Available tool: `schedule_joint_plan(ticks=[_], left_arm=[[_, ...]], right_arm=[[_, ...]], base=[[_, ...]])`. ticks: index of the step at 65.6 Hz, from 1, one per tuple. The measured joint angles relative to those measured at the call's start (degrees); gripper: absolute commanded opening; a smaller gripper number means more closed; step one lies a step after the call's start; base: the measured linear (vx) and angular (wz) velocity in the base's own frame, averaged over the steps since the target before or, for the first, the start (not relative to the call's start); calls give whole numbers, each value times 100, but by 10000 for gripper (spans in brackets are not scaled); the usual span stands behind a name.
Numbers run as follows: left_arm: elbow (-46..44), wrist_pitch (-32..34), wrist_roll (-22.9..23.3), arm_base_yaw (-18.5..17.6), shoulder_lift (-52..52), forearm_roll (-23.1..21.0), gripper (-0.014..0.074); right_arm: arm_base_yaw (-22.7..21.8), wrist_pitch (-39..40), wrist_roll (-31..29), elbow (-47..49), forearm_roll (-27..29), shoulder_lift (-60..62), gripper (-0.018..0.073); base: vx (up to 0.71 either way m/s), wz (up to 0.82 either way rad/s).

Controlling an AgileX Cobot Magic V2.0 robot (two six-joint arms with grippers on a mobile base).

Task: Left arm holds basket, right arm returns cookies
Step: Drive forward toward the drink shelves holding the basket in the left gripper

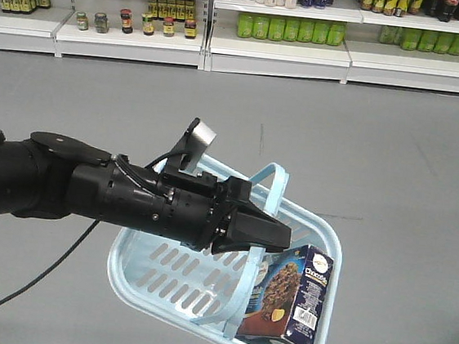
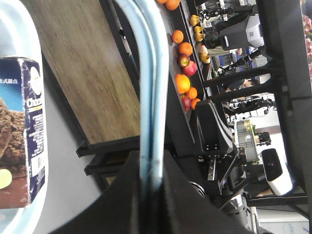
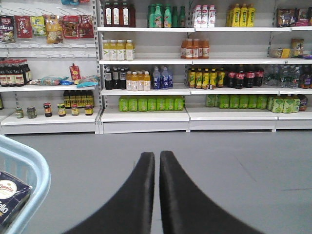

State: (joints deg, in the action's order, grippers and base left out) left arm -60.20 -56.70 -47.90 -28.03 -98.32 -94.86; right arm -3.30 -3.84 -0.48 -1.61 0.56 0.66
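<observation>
Exterior front-facing view: my left arm [image 1: 88, 190] comes in from 9 o'clock, roughly level above the grey floor [image 1: 411, 158]. My left pincer [image 1: 276, 238] is clamped shut on the handles [image 1: 274, 181] of the basket [image 1: 132, 281]. The basket hangs clear of the floor, tipped so its open side faces the camera. The cookies [image 1: 290, 297] stand upright in the basket's 4 o'clock corner. The cookie picture faces the camera and the barcode panel is on the carton's 3 o'clock side. Store shelves [image 1: 274, 58] with bottles and jars run along 12 o'clock.

Left wrist view: both handles [image 2: 151, 97] run side by side from 12 o'clock down into the dark jaws at 6 o'clock. The cookies [image 2: 22, 136] sit at 9 o'clock against the pale blue wall. A wooden tabletop [image 2: 87, 63] and a row of fruit [image 2: 183, 83] lie beyond the handles.

Right wrist view: my right pincer [image 3: 157, 168] points toward the shelves [image 3: 146, 117]. Its two fingers are drawn almost together, with only a thin slit between them, and they grip nothing. The basket rim [image 3: 36, 170] shows at 8 o'clock, well apart from the fingers. A corner of the cookies [image 3: 12, 197] shows inside the rim.
</observation>
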Motion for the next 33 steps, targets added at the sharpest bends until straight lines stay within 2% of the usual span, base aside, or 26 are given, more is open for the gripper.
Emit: schedule_joint_plan(ticks=[33], left_arm=[[0,-11,0,0,0,0,-3]], right_arm=[[0,0,0,0,0,0,-6]], base=[[50,0]])
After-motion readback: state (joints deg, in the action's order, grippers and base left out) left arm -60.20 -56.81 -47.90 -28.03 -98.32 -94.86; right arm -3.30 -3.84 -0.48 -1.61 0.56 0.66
